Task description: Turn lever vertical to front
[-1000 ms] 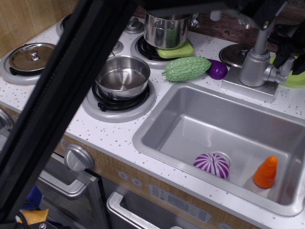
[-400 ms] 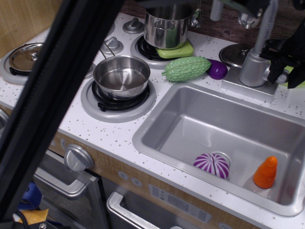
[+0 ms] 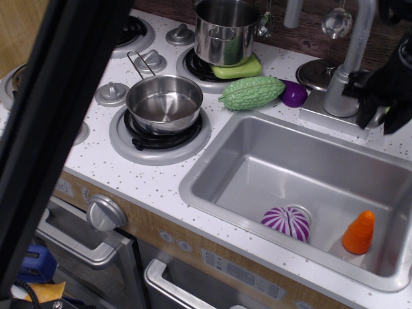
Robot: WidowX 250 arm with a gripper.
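Observation:
The faucet's cylindrical base [image 3: 339, 90] stands behind the sink, with its tall spout [image 3: 359, 32] rising above it. My black gripper [image 3: 382, 116] is at the base's right side, where the lever sticks out. Its two dark fingers [image 3: 367, 111] point down and straddle the lever [image 3: 384, 111], of which only a silver sliver shows between them. The rest of the lever is hidden, so I cannot read its angle. The gripper appears closed on it.
The steel sink [image 3: 212, 161] holds a purple-white ball [image 3: 286, 223] and an orange cone [image 3: 358, 233]. A green gourd [image 3: 252, 92] and a purple eggplant [image 3: 294, 94] lie left of the faucet. A pan [image 3: 164, 103] and a pot [image 3: 226, 32] sit on the stove. A dark arm segment [image 3: 58, 129] blocks the left.
My gripper has come down and forward at the faucet's right side, now covering the lever that showed beside the base before. The dark arm in the foreground has swung left.

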